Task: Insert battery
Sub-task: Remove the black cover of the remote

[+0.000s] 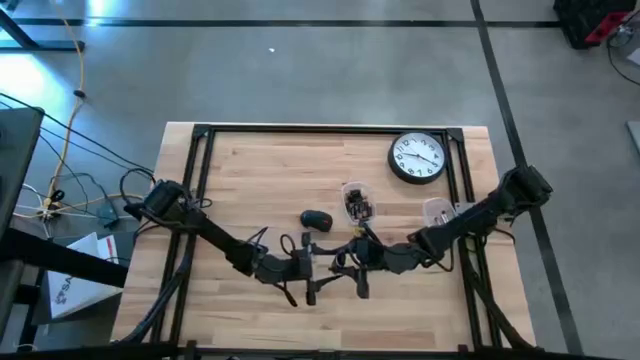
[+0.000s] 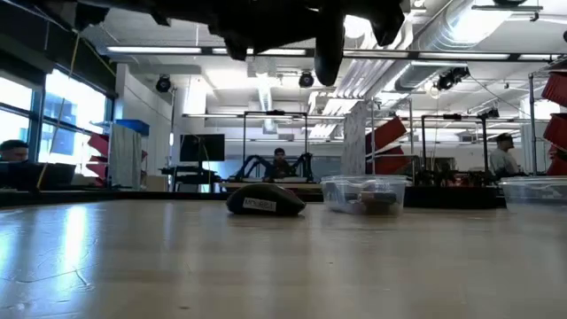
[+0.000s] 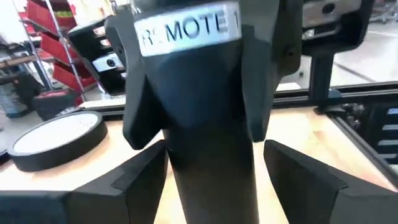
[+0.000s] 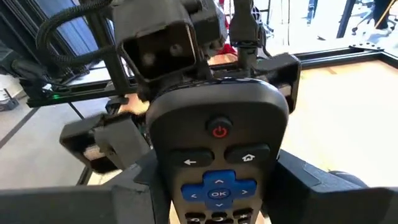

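Black remote (image 4: 214, 155) is held above the table (image 1: 260, 180), both the left gripper (image 1: 318, 268) and the right gripper (image 1: 352, 262) apparently clamped on it, near the battery tub (image 1: 357, 201)

White label on the remote (image 3: 205, 93) back reads "REMOTE 1". The front face carries a blue "OK" button (image 4: 218, 193).
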Tool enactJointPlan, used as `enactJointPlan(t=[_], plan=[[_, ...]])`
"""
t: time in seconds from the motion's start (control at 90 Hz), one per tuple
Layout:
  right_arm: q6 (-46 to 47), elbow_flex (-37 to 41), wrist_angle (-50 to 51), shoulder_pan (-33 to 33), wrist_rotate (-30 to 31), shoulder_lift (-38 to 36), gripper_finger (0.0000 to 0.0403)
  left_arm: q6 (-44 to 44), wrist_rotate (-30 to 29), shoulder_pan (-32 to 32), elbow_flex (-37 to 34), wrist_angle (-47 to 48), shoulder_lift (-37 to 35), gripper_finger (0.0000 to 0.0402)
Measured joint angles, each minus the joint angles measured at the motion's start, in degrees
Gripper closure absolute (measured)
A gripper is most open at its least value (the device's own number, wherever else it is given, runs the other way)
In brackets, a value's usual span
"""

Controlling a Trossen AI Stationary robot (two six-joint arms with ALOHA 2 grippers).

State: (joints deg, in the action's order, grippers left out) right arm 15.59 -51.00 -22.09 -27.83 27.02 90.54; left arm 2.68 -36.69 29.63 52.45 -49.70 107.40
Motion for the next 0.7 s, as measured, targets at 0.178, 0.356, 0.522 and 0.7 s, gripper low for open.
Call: enactJointPlan(t=[0.178, 0.356, 0.522, 0.7], plan=[[-0.01, 0.02, 0.20, 0.05, -0.90, 0.00, 0.0239, -5.34, 4.03, -0.87, 0.00, 2.72, -0.90, 0.0153], [-0.08, 0.02, 0.20, 0.04, -1.22, 0.00, 0.0239, -8.98, 7.62, -1.99, 0.00, 3.14, -0.88, 0.0167], [-0.25, 0.02, 0.15, 0.04, -1.50, 0.00, 0.0239, -9.94, 7.45, -1.82, 0.00, 3.23, -0.88, 0.0186], [-0.43, 0.02, 0.07, 0.06, -1.42, 0.02, 0.0239, -10.00, 2.85, -0.27, 0.02, 5.27, -0.93, 0.0201]])
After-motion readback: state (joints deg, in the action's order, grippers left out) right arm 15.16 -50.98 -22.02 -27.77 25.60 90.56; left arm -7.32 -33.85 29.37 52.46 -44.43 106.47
